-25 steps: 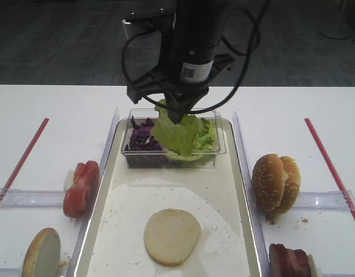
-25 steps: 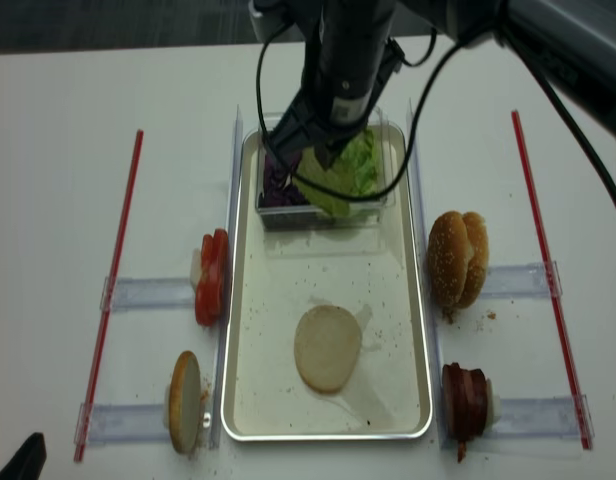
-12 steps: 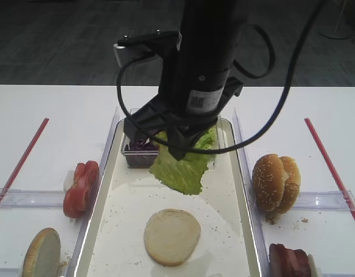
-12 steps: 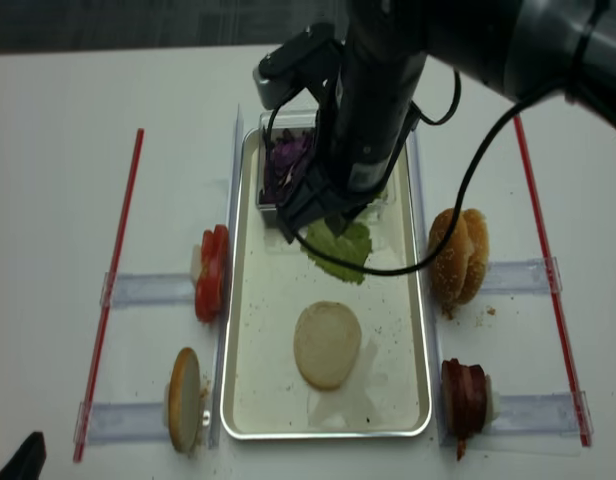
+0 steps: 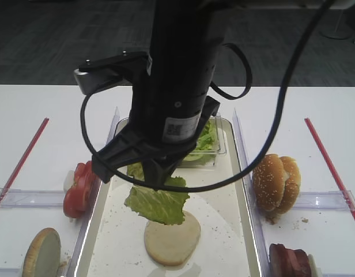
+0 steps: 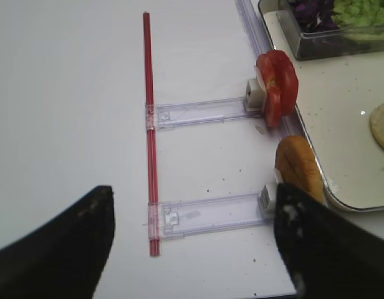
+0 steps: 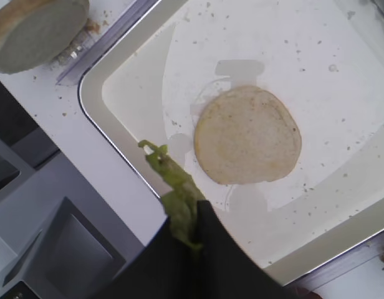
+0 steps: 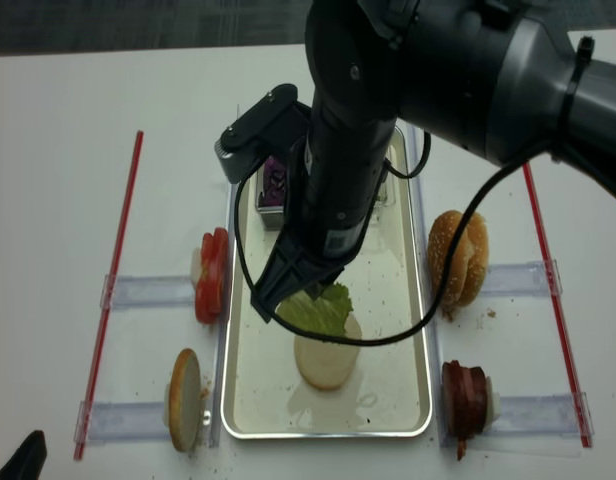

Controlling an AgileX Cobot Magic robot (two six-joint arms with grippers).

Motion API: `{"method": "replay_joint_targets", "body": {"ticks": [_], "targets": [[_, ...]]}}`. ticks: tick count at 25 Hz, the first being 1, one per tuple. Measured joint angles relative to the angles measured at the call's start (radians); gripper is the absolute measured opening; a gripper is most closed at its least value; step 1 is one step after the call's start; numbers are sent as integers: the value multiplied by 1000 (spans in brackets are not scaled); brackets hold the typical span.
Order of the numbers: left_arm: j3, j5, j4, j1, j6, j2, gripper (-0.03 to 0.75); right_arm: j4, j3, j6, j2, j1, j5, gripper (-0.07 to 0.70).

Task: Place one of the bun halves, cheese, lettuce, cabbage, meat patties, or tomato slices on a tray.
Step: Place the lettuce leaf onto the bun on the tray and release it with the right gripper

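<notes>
We see the right pincer [image 5: 160, 183] clamped on a lettuce [image 5: 157, 202] leaf, which hangs above the tray [image 5: 238, 231], its lower edge overlapping the bun half [image 5: 174, 242] lying cut face up on the tray floor. The left pincer [image 6: 192, 246] sits over the white counter [image 6: 67, 124], fingers spread wide, gripping nothing. Tomato slices [image 5: 81, 187] stand left of the tray; a sesame bun [image 5: 275, 183] stands to its right.
</notes>
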Motion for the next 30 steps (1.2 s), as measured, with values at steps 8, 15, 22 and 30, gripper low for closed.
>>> {"method": "replay_joint_targets", "body": {"ticks": [8,15,22,30], "targets": [[0,0,0,0,0,0,492,-2,0,0,0,6,-4,42],[0,0,0,0,0,0,492,-24,0,-15,21,6,-4,42],[0,0,0,0,0,0,492,-46,0,-23,79,6,-6,42],[0,0,0,0,0,0,491,-51,0,-48,127,6,-10,42]]}}
